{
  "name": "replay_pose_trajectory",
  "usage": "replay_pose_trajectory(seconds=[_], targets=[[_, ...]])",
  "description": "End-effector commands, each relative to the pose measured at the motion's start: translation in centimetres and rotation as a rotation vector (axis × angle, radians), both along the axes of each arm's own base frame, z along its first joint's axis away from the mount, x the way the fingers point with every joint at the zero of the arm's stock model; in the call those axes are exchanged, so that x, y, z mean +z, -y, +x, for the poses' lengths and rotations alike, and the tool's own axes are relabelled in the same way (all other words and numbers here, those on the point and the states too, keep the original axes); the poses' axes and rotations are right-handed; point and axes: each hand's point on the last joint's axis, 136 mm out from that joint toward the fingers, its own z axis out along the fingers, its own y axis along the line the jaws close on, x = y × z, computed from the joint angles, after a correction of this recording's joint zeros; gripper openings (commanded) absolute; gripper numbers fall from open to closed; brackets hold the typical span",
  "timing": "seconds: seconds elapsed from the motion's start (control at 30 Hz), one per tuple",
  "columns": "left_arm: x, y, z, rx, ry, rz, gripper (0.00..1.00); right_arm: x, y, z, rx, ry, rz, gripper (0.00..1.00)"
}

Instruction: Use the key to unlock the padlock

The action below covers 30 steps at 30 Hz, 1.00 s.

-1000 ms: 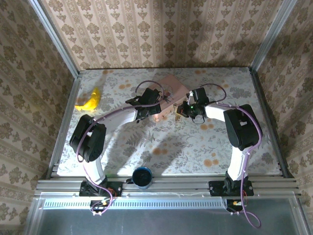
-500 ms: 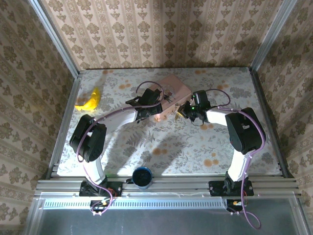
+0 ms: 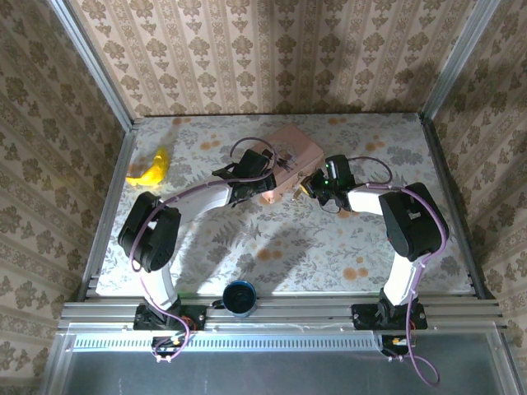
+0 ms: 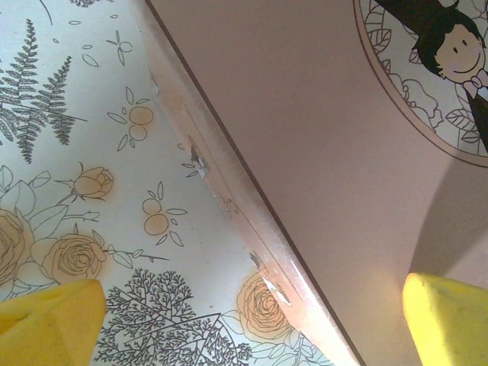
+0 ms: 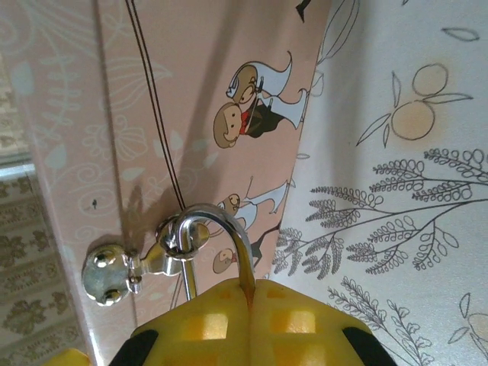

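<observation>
- Sitting at the near rim of the floral tabletop [image 3: 329,247], between the two arm bases, a dark blue cup [image 3: 240,297] is standing upright, well apart from the action.
- Reaching in from the left, the left gripper [image 4: 248,320] is hanging with its yellow fingertips [image 4: 49,316] spread wide apart, holding nothing. One tip is hovering above the tabletop and the other above the lid, so the jaws are straddling the long edge of the pink picture box [image 3: 292,148].
- Coming in from the right, the right gripper [image 5: 255,293] is pressing its yellow fingers tightly together, clamped on the padlock [image 5: 207,211].
- The padlock is hanging at the box's near side. Its silver shackle is curving up out of the seam between the fingers and looping through the ring of a small shiny hasp [image 5: 107,274] fixed to the box. Its body is hiding behind the fingers.
- The box itself is lying flat and angled mid-tabletop, with cartoon figures showing on its lid and side.
- Off to the far left, a yellow banana [image 3: 151,169] is lying by the tabletop's edge, well apart from both arms.
</observation>
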Motion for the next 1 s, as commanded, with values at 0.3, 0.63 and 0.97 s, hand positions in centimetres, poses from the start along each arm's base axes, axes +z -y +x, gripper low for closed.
replay_pose_trajectory(seconds=[0.3, 0.63, 0.97], targets=[[-6.5, -3.8, -3.5, 0.028, -0.2, 0.163, 1.0, 0.6, 4.0, 2.3, -0.246, 0.012, -0.047, 0.0], [-6.4, -4.6, -3.4, 0.052, -0.196, 0.153, 0.98, 1.4, 4.4, 2.0, -0.234, 0.026, -0.086, 0.0], [-5.9, -8.2, -2.5, 0.142, -0.172, 0.13, 0.67, 3.5, 5.7, -2.6, -0.116, 0.033, -0.229, 0.0]])
